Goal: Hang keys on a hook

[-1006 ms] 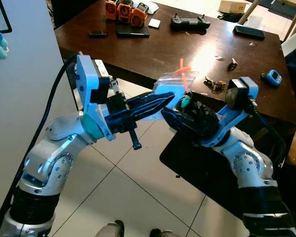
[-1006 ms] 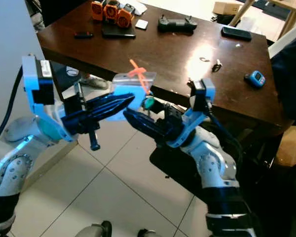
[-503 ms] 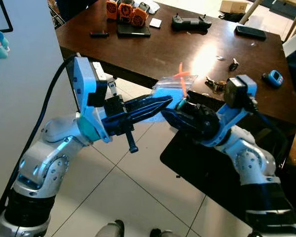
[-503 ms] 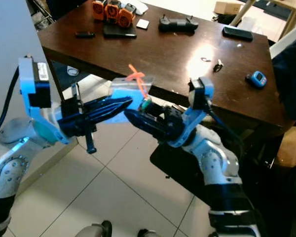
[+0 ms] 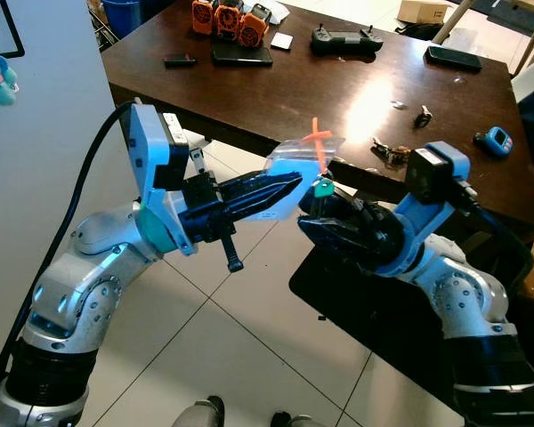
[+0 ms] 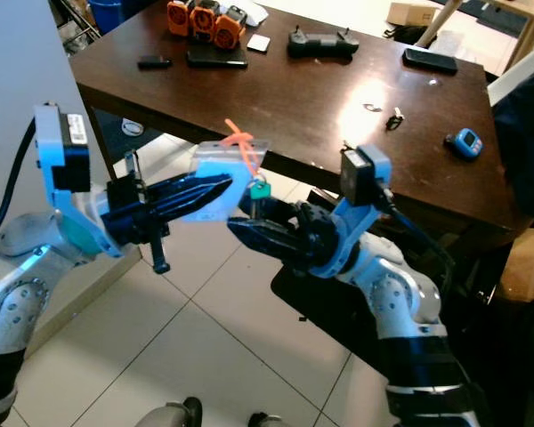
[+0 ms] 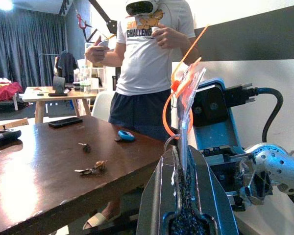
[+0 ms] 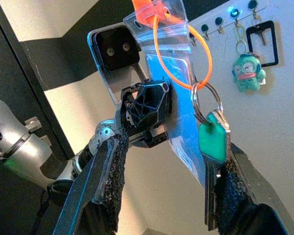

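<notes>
The left gripper point(image 5: 285, 189) was clamped flat on a clear plastic tag point(image 5: 289, 166), its two black fingers pressed together with the sheet between them, held out in the air in front of the robot and just short of the table's near edge. From the tag's top corner an orange loop point(image 8: 183, 58) ran down to a metal ring, and from that ring the keys point(image 8: 213, 147) with their green cover hung straight down, long axis close to vertical, tips pointing at the floor. The right gripper point(image 5: 325, 233) sat just beside and slightly below the tag, its fingers spread apart; in its wrist view the keys dangled in the gap, close against one finger point(image 8: 232, 196), though whether they touched it could not be told. So the left arm carried the load and the right was the nearer one to take the keys themselves. Beyond the two arms lay the dark wooden table point(image 5: 276, 93), with another small bunch of keys point(image 5: 387, 153) on it. Farther off, on the white wall seen past the tag, was a row of hooks point(image 8: 225, 19), one holding a green plush toy point(image 8: 245, 72); the hooks lay well apart from the keys
</notes>
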Controlling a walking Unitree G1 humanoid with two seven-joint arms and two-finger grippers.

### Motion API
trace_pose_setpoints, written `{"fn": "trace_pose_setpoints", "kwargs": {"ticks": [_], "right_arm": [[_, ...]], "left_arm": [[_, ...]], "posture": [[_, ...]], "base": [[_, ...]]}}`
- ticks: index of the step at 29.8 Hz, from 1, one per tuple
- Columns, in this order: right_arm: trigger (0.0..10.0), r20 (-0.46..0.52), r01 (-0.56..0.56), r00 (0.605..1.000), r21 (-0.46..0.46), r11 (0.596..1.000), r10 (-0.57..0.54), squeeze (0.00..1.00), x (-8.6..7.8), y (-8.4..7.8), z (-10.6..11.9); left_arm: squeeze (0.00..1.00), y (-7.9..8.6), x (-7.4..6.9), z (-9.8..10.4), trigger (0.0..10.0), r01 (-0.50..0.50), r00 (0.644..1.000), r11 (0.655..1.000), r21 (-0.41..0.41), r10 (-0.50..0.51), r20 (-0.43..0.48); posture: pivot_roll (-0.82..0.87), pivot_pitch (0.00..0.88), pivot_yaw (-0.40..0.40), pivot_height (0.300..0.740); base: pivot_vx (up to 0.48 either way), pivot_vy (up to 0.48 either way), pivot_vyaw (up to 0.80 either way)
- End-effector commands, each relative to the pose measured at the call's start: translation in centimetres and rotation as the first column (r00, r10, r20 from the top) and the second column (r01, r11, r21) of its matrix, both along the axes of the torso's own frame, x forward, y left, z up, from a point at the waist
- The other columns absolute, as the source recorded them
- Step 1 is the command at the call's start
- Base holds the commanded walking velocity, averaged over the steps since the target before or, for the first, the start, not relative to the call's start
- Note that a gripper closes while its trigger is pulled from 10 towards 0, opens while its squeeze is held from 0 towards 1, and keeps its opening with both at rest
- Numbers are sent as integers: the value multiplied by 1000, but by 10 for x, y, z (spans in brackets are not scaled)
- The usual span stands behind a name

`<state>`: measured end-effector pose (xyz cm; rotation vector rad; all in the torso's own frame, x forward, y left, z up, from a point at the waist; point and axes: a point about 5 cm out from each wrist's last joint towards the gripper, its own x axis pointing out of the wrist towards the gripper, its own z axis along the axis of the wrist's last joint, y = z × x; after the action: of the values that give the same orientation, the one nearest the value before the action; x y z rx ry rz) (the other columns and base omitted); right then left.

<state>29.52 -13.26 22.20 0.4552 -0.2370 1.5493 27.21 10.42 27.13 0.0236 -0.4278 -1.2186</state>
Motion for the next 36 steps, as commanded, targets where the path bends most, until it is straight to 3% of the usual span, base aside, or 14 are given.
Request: {"fn": "trace_pose_setpoints", "kwargs": {"ticks": [1,2,5,7,8,9,20,21,23,24,27,28,36], "right_arm": [[4784,5,-6,1000,2,1000,6,0,-3,-4,0],[3294,4,-2,1000,6,1000,2,0,-3,-4,0],[3294,3,-1,1000,8,1000,1,0,-4,-5,1],[4275,1,5,1000,10,1000,-5,0,-4,-6,0],[4275,1,5,1000,10,1000,-5,0,-4,-6,0],[10000,1,14,1000,4,1000,-14,0,-5,-7,-1],[10000,-6,39,999,-7,999,-39,0,-7,-12,-4],[8078,-7,42,999,-5,999,-42,0,-7,-12,-4],[8078,-8,44,999,-3,999,-44,0,-7,-12,-4],[2824,-7,47,999,2,999,-47,0,-7,-12,-4],[2824,-7,47,999,2,999,-47,0,-7,-12,-4],[39,-5,51,999,6,999,-51,0,-7,-12,-4],[0,4,64,998,14,998,-64,0,-7,-12,-2]], "left_arm": [[0,0,1,-1,0,-6,1000,1000,9,6,1],[0,2,2,-1,0,-9,1000,1000,9,9,3],[0,2,2,-1,0,-10,1000,1000,10,10,3],[0,4,3,-1,0,-18,1000,1000,11,18,2],[0,4,3,-1,0,-18,1000,1000,11,18,2],[0,6,4,-2,0,-24,1000,1000,12,24,1],[0,11,8,-2,0,-54,999,999,8,54,0],[0,11,8,-2,0,-55,998,998,7,55,0],[0,11,8,-1,0,-56,998,998,7,56,0],[0,11,8,-1,0,-57,998,998,7,57,0],[0,11,8,-1,0,-57,998,998,7,57,0],[0,11,8,-1,0,-56,998,998,7,56,0],[0,10,9,-1,0,-49,999,999,7,49,1]], "posture": [[57,94,-19,740],[56,93,-18,740],[56,93,-18,740],[56,93,-17,740],[56,93,-17,740],[54,95,-16,740],[45,100,-13,740],[45,100,-13,740],[45,100,-13,740],[43,98,-12,740],[43,98,-12,740],[42,96,-11,740],[40,90,-9,740]], "base": [[0,0,0],[0,0,0],[0,0,0],[0,0,0],[0,0,0],[0,0,0],[0,0,0],[0,0,0],[0,0,0],[0,0,0],[0,0,0],[0,0,0],[0,0,0]]}}
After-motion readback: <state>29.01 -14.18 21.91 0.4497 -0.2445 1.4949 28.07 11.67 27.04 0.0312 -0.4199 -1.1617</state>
